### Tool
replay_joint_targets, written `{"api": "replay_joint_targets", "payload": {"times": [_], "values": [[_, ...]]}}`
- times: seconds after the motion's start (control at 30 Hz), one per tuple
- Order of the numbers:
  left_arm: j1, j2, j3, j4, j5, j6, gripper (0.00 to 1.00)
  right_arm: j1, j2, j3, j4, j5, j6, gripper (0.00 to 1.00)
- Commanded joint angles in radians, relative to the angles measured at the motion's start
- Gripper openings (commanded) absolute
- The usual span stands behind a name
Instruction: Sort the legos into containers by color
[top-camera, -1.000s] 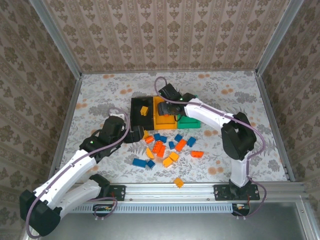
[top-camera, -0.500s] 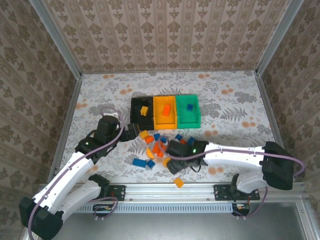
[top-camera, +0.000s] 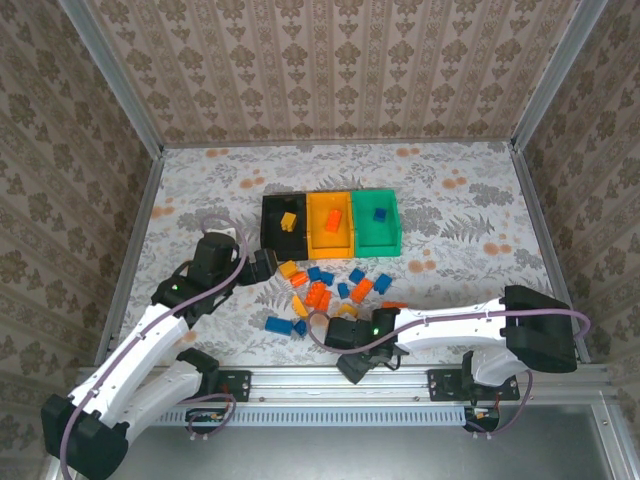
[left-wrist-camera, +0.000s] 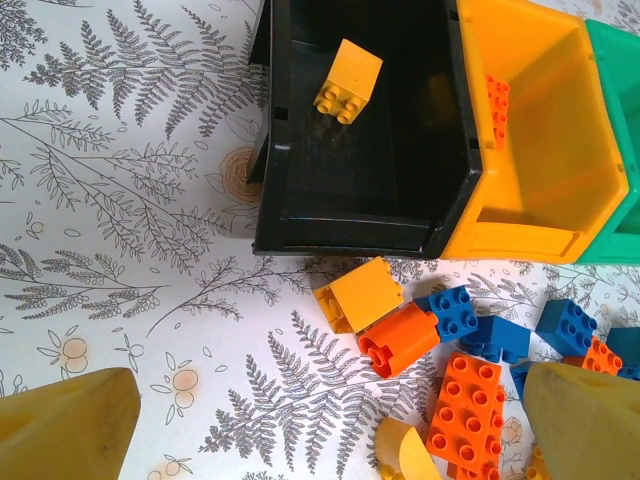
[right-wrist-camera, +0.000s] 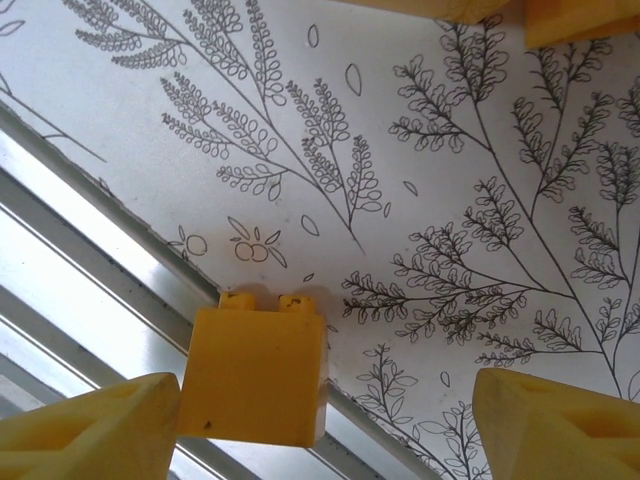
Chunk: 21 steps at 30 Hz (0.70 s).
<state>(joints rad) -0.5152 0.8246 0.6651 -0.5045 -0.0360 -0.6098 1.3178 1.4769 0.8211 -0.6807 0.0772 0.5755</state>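
Left to right. The left gripper hung fully open just near and left of the black bin, which held one yellow brick. Joined to it on the right stood the orange-yellow bin, holding a red-orange brick, and the green bin, holding a blue one. Near of the bins the unsorted legos lay scattered on the bench.

Farther right and nearest of all, the right gripper reached low along the bench's near edge, jaws apart and clamping nothing. A stray yellow brick lay between its fingers. It was just beside one finger, well apart from the other, and rested against the aluminium rail. The brick looked nearly square, with no marked long axis and its studs pointing away from the rail. The right arm was plainly the nearer one. A grasp would probably call for centring the jaws on the brick before closing.
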Motion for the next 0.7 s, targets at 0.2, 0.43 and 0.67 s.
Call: {"api": "replay_joint_targets", "payload": {"times": [0.2, 0.43, 0.67], "values": [[0.018, 0.003, -0.022, 0.016, 0.025, 0.0, 1.0, 0.006, 0.071, 0.035, -0.023, -0.061, -0.054, 0.67], [0.024, 0.011, -0.022, 0.023, 0.041, -0.004, 1.0, 0.006, 0.07, 0.028, -0.015, -0.048, -0.054, 0.5], [0.024, 0.021, -0.016, 0.032, 0.056, -0.002, 1.0, 0.003, 0.027, 0.012, -0.001, 0.003, -0.042, 0.34]]}}
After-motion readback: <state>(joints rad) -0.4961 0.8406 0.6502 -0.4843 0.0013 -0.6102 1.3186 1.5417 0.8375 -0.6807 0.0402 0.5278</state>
